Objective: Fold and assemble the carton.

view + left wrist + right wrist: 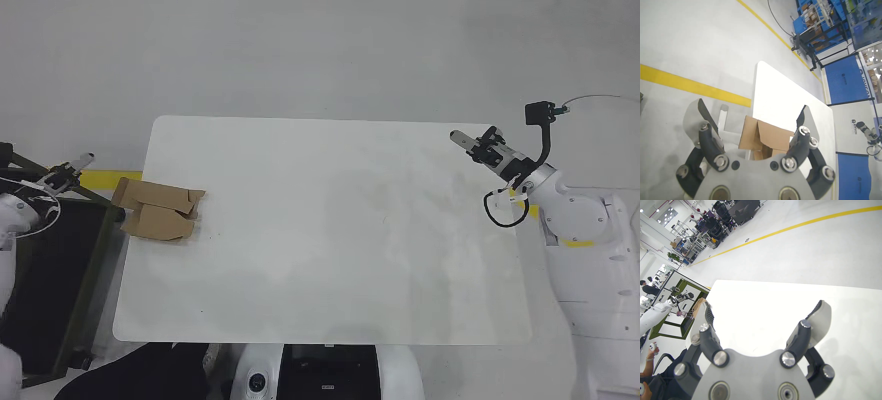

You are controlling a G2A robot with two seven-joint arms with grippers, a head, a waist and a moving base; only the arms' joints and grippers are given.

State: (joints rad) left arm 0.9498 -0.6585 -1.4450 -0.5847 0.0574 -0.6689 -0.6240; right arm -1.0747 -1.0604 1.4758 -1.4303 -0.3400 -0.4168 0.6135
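The left gripper (752, 106) is seen hanging off the table's left side, over the floor, with its jaws spread wide and nothing held between them. Just beyond its fingertips, the carton (764, 138) is seen as an open, partly folded box of brown cardboard with loose flaps. It lies on the left edge of the white table (330, 250), with one flap jutting out past that edge (158, 210). This overhang is judged to be the main risk: if the carton is nudged from the table side or gripped by one flap alone, it could be tipped or dragged off onto the floor. The tabletop looks smooth, so the cardboard may slide away rather than crease when it is pressed. A flap folded without support may also spring back open. A dark metal frame (60, 290) stands close beside the table under the left arm, and it could be struck during a low approach. Farthest off, near the table's far right corner, the right gripper (470, 140) is also held wide open and empty (762, 305). It is well apart from the carton, so no bracing can be given from there.
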